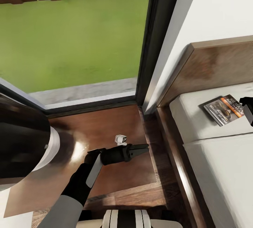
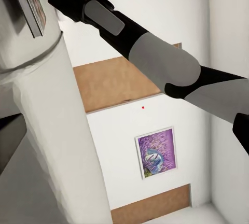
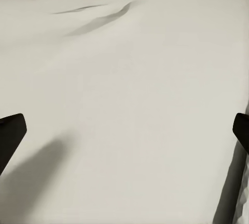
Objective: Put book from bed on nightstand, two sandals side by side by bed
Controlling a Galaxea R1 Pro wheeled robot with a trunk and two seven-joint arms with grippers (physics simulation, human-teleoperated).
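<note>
My left arm was the closest thing to my head camera, reaching out low over the nightstand (image 1: 116,129). My left gripper (image 1: 142,148) pointed toward 3 o'clock, and its 2 fingers stood wide apart with nothing in them. It hung above the shiny brown top, near the edge that faces the bed (image 1: 218,171).

The book (image 1: 224,110) lay flat on the white mattress, up near the headboard (image 1: 214,70). From my left gripper it was off at about 2 o'clock, well apart, with the wood bed frame between us. Its long side ran from about 8 o'clock to 2 o'clock.

My right gripper (image 1: 248,110) showed at the right edge of the head view, just beside the book's far end. In the right wrist view I saw 2 dark fingertips (image 3: 11,133) set wide apart over plain mattress, holding nothing. So my right hand was much nearer to the book than my left.

I think my right hand should take the book, then carry it back toward 9 o'clock to the nightstand.
</note>
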